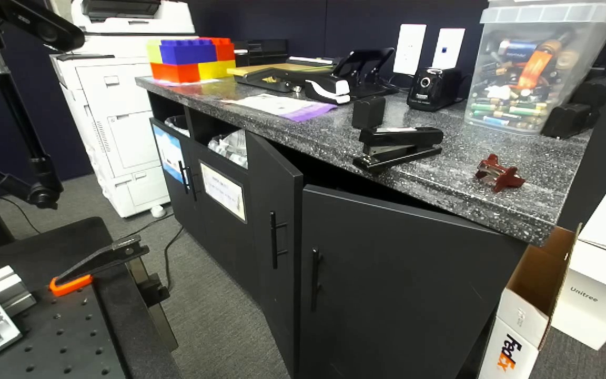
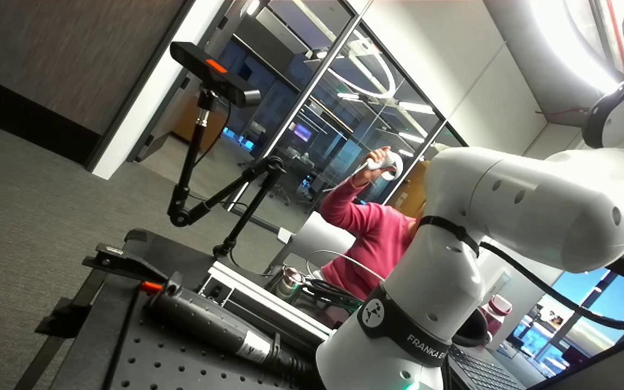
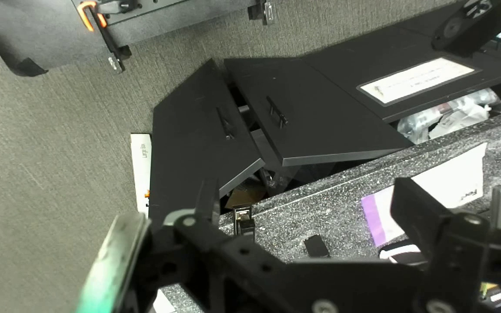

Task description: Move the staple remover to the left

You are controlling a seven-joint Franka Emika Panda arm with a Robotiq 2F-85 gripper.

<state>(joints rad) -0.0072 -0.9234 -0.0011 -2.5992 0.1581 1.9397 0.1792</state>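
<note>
The dark red staple remover [image 1: 498, 173] lies on the speckled countertop [image 1: 447, 181], close to its front edge at the right end in an exterior view. The black stapler [image 1: 400, 145] lies beside it, further left. In the wrist view my gripper [image 3: 309, 195] is open, its two dark fingers wide apart with nothing between them. It is above the counter, apart from the things on it. The stapler's end [image 3: 244, 219] shows partly behind the left finger. The staple remover does not show in the wrist view. In an exterior view the arm [image 2: 507, 200] shows, but the gripper is out of view.
A black block [image 1: 369, 112], a pencil sharpener [image 1: 433, 89] and a clear battery tub [image 1: 537, 73] stand behind the stapler. A white and purple sheet [image 1: 287, 105] and a hole punch [image 1: 303, 81] lie further left. Cabinet doors [image 1: 387, 273] hang ajar below the counter edge.
</note>
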